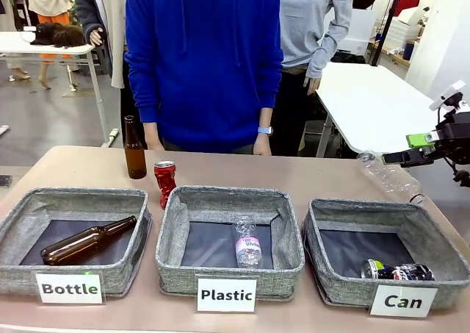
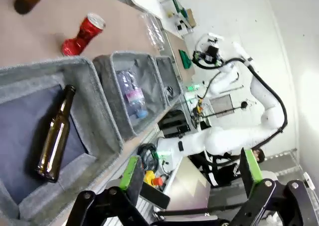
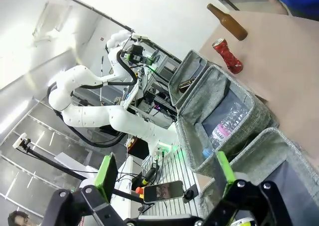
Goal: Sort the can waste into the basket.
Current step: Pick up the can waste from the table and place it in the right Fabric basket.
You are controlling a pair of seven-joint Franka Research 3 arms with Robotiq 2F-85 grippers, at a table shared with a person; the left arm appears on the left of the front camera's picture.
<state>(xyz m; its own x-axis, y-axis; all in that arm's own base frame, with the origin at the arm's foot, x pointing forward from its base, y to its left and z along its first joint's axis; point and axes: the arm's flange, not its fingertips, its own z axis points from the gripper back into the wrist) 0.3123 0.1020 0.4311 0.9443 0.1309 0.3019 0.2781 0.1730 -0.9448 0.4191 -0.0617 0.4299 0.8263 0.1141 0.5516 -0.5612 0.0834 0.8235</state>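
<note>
**One can in, one still out: the red can's neighbours are the risk**

The dark can [image 1: 396, 271] lies in the Can basket [image 1: 345, 292], in its near right corner, at the table's [image 1: 308, 175] near right. The red can [image 1: 164, 180] stands upright on the table behind the gap between the Bottle basket [image 1: 22, 274] and the Plastic basket [image 1: 170, 234], just beside a standing brown bottle [image 1: 134, 151].

The left jaws and right jaws are both spread wide and hold nothing. The right jaws hover over the table's right edge, well apart from the red can.

Three things could go wrong:
- A wide approach could clip the brown bottle and topple it.
- The can's shiny, dented waist could slip or tip under an off-centre squeeze.
- The carry probably crosses the Plastic basket, so an early release would put the can in the wrong basket.
</note>
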